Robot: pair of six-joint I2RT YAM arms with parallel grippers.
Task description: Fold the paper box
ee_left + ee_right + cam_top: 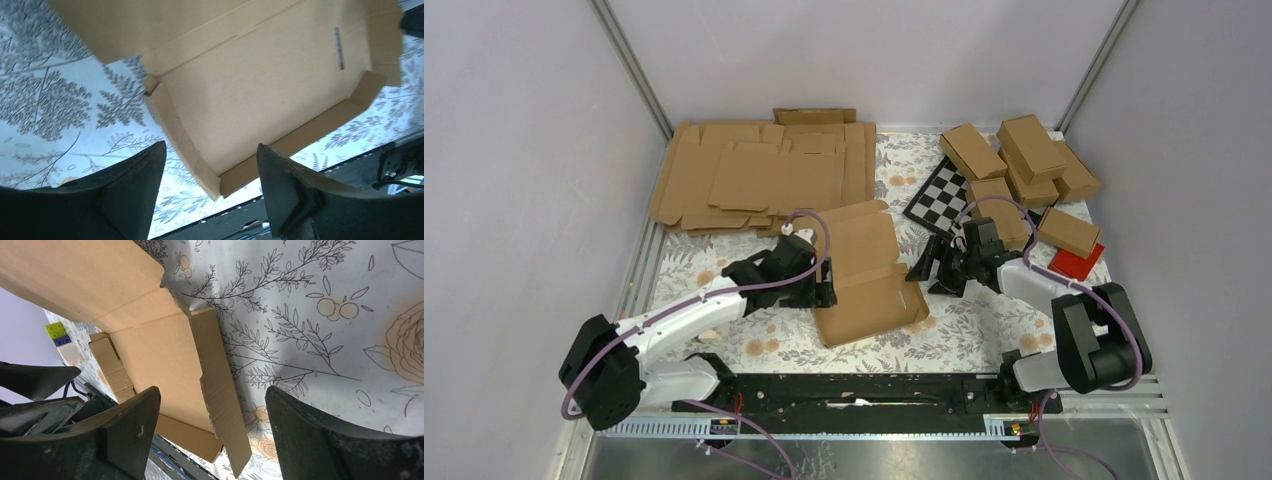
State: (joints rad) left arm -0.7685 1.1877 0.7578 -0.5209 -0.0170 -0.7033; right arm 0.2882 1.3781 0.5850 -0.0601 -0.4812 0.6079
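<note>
Centrally, plain brown paper box point(864, 270), part-folded; left gripper point(823, 287) spread at one side; right gripper point(932, 275) spread at other.

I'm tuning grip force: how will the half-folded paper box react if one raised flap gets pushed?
Probably floppy: the paper box is one thin creased sheet, so a pushed side flap would likely hinge rather than shift the piece. It looks light and lies on a printed tablecloth, so it may slide.

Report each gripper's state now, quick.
Left gripper: open, holding nothing, at the left edge of the paper box.
Right gripper: open, holding nothing, at its right edge.
</note>
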